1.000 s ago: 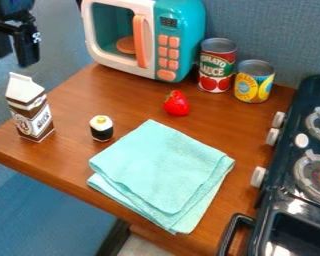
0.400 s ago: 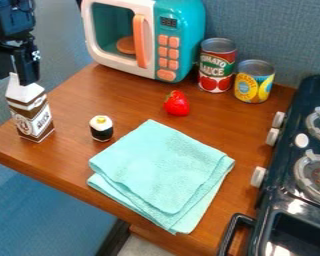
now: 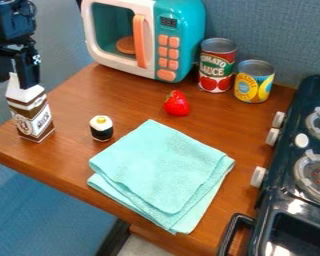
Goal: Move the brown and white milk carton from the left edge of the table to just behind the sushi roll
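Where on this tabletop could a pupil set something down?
The widest bare patch lies between the milk carton, microwave, strawberry and toy sushi. Another runs between the cloth and stove. It's crowded where the gripper hangs at the carton's top, and where the red can and yellow can stand.

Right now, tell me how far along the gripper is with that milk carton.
Done: the gripper is in place at the top of the milk carton, one finger either side. In hand: nothing clamped; the fingers look open. Left: any grip or lift, since the carton stands upright on the wooden table.
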Controlling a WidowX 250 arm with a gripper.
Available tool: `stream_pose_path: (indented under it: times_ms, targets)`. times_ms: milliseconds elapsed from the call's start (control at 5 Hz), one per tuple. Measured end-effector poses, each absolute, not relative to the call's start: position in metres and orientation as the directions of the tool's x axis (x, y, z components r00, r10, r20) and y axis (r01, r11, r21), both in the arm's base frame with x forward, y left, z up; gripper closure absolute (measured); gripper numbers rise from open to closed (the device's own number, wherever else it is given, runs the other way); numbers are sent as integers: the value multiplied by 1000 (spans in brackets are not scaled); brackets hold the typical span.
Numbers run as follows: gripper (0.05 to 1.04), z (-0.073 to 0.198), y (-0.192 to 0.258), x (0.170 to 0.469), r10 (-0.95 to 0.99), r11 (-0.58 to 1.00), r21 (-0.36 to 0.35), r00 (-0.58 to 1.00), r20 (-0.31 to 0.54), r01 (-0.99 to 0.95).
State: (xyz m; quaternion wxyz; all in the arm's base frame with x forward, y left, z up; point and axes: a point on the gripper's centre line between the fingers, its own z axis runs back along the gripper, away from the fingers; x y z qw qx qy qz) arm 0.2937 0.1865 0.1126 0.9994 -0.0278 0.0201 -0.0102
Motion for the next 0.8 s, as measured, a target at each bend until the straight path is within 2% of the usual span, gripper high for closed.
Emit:
stream_pose_path:
  times_ms: [600, 800]
  targets:
    - [83, 97, 185, 300, 36, 999, 17, 997, -61, -35]
    - [124, 93, 180, 303, 48, 999, 25, 997, -52, -47]
